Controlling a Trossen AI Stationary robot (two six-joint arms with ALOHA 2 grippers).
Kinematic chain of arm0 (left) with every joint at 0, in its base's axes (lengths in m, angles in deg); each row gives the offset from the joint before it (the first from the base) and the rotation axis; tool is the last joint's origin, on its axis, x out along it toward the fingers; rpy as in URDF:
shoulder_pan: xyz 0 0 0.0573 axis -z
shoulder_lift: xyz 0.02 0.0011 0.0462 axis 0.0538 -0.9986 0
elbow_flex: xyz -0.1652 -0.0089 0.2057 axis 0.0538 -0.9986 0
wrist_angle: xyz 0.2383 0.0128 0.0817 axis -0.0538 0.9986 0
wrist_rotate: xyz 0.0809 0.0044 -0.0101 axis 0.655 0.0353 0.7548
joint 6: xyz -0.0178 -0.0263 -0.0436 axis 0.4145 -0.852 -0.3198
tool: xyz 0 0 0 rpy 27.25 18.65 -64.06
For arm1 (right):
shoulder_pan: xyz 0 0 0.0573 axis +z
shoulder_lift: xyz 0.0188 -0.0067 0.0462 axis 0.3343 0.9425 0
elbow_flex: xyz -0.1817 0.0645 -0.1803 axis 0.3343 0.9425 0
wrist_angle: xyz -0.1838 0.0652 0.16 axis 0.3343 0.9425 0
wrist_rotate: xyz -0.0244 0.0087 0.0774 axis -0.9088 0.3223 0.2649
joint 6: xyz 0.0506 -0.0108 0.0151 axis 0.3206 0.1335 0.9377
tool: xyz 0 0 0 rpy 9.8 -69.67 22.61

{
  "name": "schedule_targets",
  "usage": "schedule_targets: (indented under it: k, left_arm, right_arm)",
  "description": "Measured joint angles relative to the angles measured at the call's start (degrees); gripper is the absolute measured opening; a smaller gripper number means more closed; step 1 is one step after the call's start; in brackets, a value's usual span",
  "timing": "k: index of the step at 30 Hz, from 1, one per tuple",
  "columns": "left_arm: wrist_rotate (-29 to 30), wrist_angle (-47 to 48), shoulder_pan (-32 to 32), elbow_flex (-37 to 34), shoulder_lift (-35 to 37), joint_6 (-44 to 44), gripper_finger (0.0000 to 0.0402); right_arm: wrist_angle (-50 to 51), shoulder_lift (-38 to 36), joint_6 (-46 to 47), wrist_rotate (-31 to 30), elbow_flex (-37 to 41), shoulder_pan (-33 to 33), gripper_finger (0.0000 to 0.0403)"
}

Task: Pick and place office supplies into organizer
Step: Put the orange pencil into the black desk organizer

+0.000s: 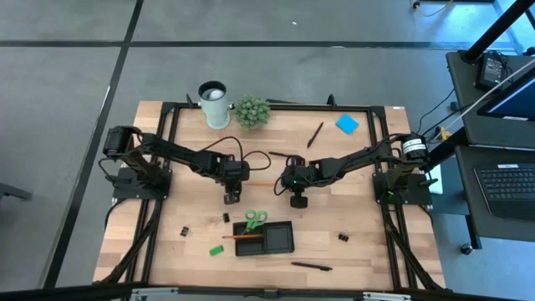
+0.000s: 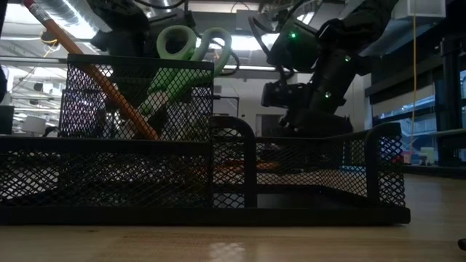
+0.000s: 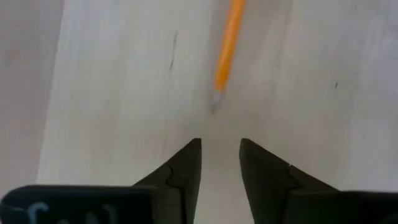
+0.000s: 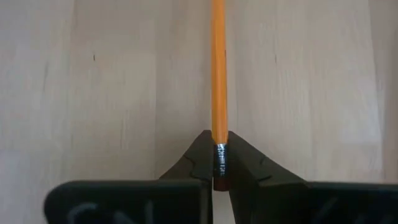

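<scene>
High view: organizer [image 1: 269, 241] sits near the front of the bench [image 1: 368, 209], green scissors [image 1: 255, 220] and one orange pencil [image 1: 242, 237] already at it. Both arms meet just behind the organizer. Left end effector [image 1: 231, 197] and right end effector [image 1: 297, 199] hang over bare wood. Loose binder clips [image 1: 182, 231], green eraser [image 1: 216, 249] and black pen [image 1: 311, 267] lie beside the organizer.

Low view: scissors and pencil lean in the organizer's tall mesh cell.

Left wrist: fingers [image 3: 186, 165] part open, empty; the second pencil's [image 3: 225, 50] tip lies just beyond them.

Right wrist: end effector clamped on that pencil's ferrule end only. Risk: an end grip lets it pivot or slip on the lift, or snag the mesh wall.

No readable labels or writing anywhere.
</scene>
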Motion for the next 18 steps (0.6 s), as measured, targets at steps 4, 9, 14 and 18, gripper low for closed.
schedule_targets:
  k: [4, 9, 14, 18]
  left_arm:
    - [-1.59, 7.16, 0.50, -0.05, 2.11, -5.59, 0.0113]
    - [-2.83, 14.31, 2.08, -0.02, 3.93, -11.35, 0.0113]
    - [-3.12, 18.13, 4.37, 0.05, 4.88, -16.31, 0.0113]
    - [-3.02, 21.33, 6.18, 0.09, 4.96, -20.40, 0.0113]
  right_arm:
    - [2.16, -0.10, 0.76, -0.08, -0.22, 0.56, 0.0025]
    - [9.41, -0.10, 0.01, -0.79, -4.47, 1.76, 0.0025]
    - [20.13, -0.12, -5.38, -4.74, -12.36, 3.18, 0.0025]
    - [30.30, -0.12, -10.56, -8.87, -20.27, 4.64, 0.0025]
